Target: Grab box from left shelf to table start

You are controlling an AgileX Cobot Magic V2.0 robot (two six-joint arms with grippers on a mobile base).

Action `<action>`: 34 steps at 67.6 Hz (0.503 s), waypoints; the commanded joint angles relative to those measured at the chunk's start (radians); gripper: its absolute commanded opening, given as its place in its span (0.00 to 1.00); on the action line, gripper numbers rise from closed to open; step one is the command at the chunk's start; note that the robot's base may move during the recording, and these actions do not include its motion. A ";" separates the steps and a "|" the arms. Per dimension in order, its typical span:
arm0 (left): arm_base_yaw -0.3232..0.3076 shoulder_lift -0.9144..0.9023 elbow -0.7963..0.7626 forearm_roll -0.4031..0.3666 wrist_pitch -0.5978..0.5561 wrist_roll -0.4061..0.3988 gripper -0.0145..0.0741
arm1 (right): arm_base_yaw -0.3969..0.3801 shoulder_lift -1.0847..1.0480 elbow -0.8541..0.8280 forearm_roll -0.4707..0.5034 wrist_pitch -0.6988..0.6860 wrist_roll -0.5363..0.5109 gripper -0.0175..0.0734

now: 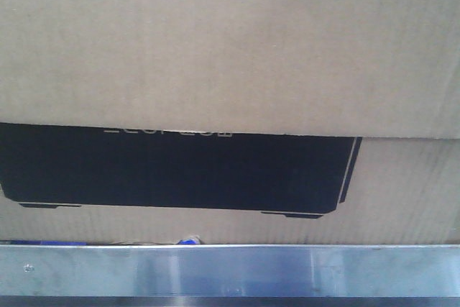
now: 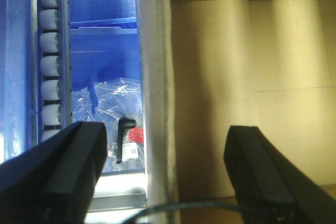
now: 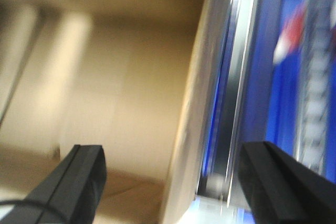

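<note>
Across nearly the whole front view, the box (image 1: 230,48) stands just behind the left shelf (image 1: 230,271), whose metal edge runs along the bottom, with its black panel (image 1: 172,170) at lower left. The left gripper (image 2: 165,135) and right gripper (image 3: 173,153) each gape wide, astride a box wall. A small screw (image 1: 28,267) sits at bottom left.
</note>
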 commanded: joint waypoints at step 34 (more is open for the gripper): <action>-0.010 -0.016 -0.034 -0.001 -0.048 -0.012 0.59 | 0.057 0.232 -0.165 -0.122 -0.016 0.058 0.87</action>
